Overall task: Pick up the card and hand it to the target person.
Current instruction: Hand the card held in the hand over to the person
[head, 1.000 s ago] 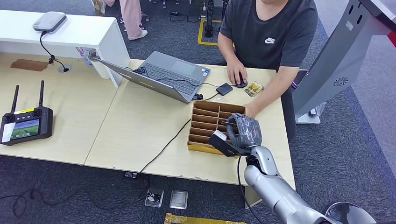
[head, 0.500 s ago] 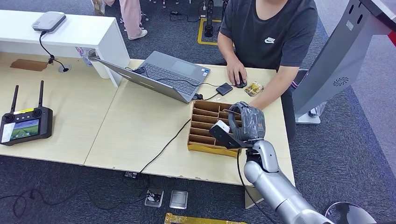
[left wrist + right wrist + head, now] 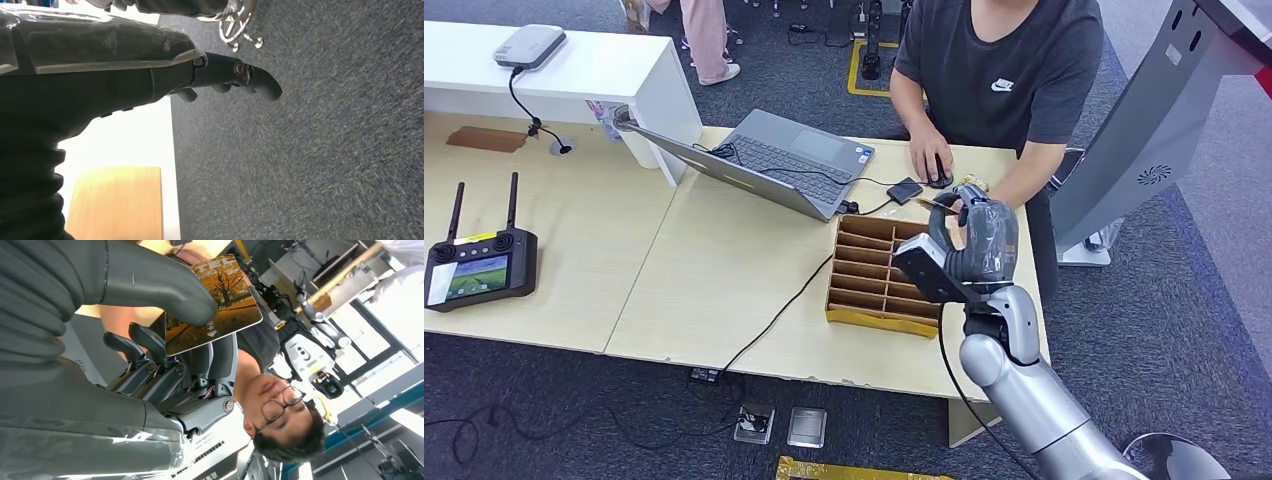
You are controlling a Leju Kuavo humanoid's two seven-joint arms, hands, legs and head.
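The card [image 3: 212, 302] is held in the right hand [image 3: 979, 245], pinched between the thick grey thumb [image 3: 165, 287] and the darker fingers [image 3: 200, 357]; its printed face with an autumn tree picture is seen in the right wrist view. In the head view the hand is raised above the far right corner of the brown divided box [image 3: 864, 275], between that box and the person in the dark T-shirt [image 3: 1004, 70] seated on the box's far side. One of the person's hands [image 3: 931, 160] rests on a mouse beyond the box; the other forearm reaches down towards the box and is hidden behind the robot's hand.

The pick-up is judged to be done and the hand-over to be the step in hand. For the next move, the card would need to be carried further from the box towards the person, with the free edge offered outward, and the pinch should be loosened only once the card is taken by the person's hand. A slip from the thin pinch is the risk to be watched.

The left hand [image 3: 235, 75] is seen in its own wrist view over grey carpet, away from the box, with nothing held; whether the fingers are spread or curled cannot be told.
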